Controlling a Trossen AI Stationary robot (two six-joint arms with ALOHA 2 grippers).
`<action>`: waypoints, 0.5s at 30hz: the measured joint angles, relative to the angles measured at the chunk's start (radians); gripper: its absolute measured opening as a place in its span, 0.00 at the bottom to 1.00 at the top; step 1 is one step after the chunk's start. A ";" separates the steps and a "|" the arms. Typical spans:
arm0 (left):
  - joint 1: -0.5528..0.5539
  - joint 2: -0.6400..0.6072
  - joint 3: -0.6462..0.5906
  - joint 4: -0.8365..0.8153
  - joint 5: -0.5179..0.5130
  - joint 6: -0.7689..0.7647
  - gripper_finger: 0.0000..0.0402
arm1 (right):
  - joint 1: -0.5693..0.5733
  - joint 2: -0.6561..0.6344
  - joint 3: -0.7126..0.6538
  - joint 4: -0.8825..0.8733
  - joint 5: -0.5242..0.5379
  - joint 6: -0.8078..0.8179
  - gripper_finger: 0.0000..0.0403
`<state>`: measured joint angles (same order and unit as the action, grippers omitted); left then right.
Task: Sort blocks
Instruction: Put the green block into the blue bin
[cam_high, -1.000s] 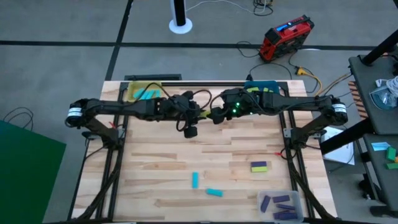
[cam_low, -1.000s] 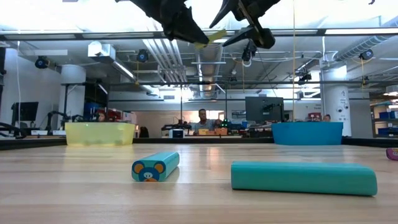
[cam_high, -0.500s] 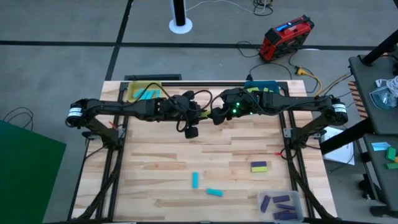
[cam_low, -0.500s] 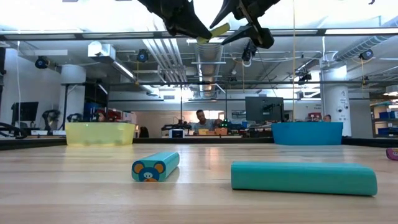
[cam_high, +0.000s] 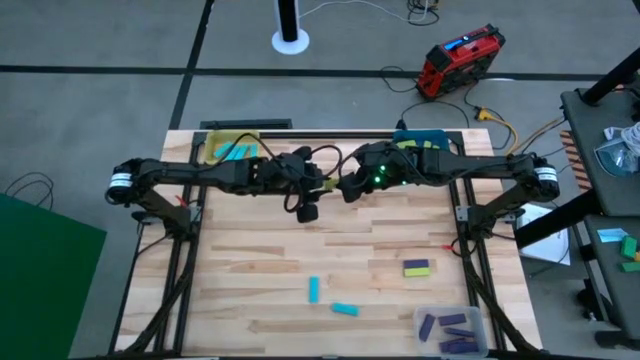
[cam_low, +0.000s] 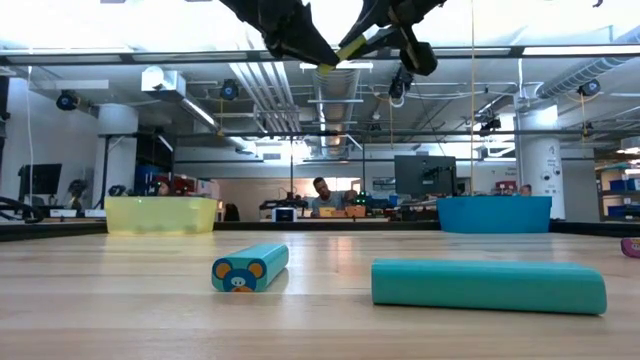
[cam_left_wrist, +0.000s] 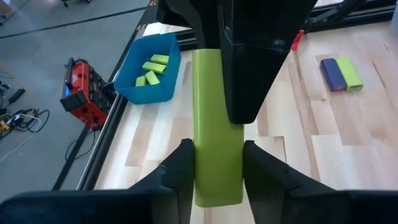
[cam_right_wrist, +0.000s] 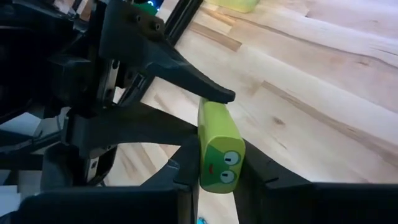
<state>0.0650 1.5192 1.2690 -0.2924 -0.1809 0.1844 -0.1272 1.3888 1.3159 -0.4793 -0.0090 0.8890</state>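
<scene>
A yellow-green block (cam_left_wrist: 215, 124) with a frog face on one end (cam_right_wrist: 221, 167) hangs high over the far middle of the table, between my two grippers. My left gripper (cam_left_wrist: 216, 148) comes from the table's left and is shut on one end. My right gripper (cam_right_wrist: 217, 167) comes from the right and is shut on the other end. Both show at the top of the low view, where the block (cam_low: 346, 46) slants. Two cyan blocks (cam_high: 314, 290) (cam_high: 344, 309) lie flat on the near table. A purple and a yellow-green block (cam_high: 417, 267) lie side by side at the right. My left gripper pinches the block's long sides (cam_left_wrist: 214, 182) between its two fingers at the end away from the frog face. The fingers come about level from the table's left and lie along the block, which is clear of the table. My right gripper pinches the frog-face end (cam_right_wrist: 217, 140) between its two fingers. They reach in from the table's right, along the block and opposite the left gripper. The block spans the gap between the two grippers, slightly tilted.
A yellow tray (cam_high: 215, 150) holding cyan blocks stands at the far left. A blue tray (cam_left_wrist: 163, 87) holding yellow-green blocks stands at the far right. A clear tray (cam_high: 420, 318) holding purple blocks sits at the near right corner. Bare wood lies between them.
My right gripper has shut on the free end of the yellow-green block, which my left gripper keeps holding. The block has risen slightly and tipped a little steeper. Both arms have otherwise stayed in place.
</scene>
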 joint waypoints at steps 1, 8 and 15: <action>0.000 0.000 0.000 -0.001 0.002 -0.003 0.27 | 0.000 0.000 0.000 -0.001 0.000 -0.005 0.13; -0.001 -0.002 0.013 -0.098 0.009 -0.032 0.35 | -0.062 -0.006 0.020 -0.197 0.016 -0.054 0.13; 0.000 -0.002 0.013 -0.198 0.007 -0.130 0.33 | -0.319 -0.003 0.052 -0.610 0.115 -0.261 0.13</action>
<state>0.0650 1.5177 1.2823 -0.4904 -0.1740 0.0540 -0.4462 1.3861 1.3682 -1.0897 0.1059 0.6280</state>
